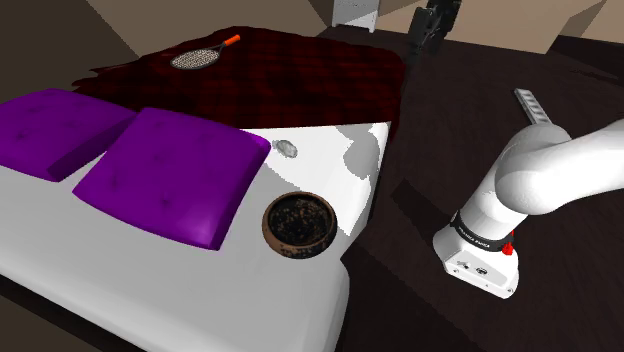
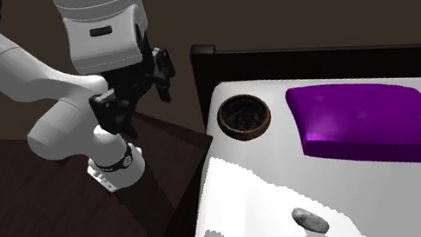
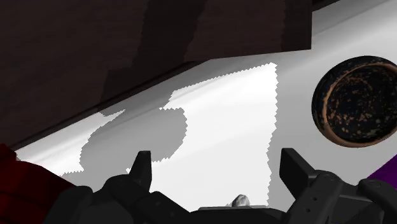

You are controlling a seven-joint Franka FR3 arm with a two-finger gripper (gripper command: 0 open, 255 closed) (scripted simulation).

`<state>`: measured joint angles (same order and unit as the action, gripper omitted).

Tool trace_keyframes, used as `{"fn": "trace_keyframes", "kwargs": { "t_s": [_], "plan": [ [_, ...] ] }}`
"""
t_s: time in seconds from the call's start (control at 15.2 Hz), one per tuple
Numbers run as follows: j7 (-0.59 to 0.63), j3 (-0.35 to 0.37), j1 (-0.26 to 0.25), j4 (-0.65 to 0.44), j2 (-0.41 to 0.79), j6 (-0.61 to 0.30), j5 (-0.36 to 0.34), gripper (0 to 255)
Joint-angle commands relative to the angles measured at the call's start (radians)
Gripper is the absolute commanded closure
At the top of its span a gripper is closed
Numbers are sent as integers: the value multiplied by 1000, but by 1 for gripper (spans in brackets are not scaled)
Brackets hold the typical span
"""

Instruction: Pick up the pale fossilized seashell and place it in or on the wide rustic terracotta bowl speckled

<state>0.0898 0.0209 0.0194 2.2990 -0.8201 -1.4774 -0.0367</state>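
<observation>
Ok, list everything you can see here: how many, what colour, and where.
Seashell: one, pale grey, on the bed between blanket and bowl.
Bowl: one, brown with a dark speckled inside, near the bed's edge beside a cushion.
Cushions: two, purple, side by side on the bed.
Blanket: one, dark red plaid, on the bed's far end.
Racket: one, pale strings with an orange handle, on the blanket.
Bed: one, white.
Arm: one, white, beside the bed.
Gripper: one, black, open, near the bed's edge.
</observation>
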Motion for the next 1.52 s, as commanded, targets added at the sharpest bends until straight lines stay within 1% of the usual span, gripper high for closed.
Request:
{"fn": "trace_keyframes", "kwargs": {
  "t_s": [0.0, 0.4, 0.73, 1.06, 1.45],
  "plan": [
    [0, 0, 0, 0, 0, 0, 0, 0],
    [-2, -6, -7, 65, 137, -201, 15, 0],
    [-7, -9, -13, 81, 284, -362, 28, 0],
    [-15, -10, -20, 62, 453, -509, 43, 0],
    [-30, -10, -29, -8, 673, -658, 65, 0]
  ]
}}
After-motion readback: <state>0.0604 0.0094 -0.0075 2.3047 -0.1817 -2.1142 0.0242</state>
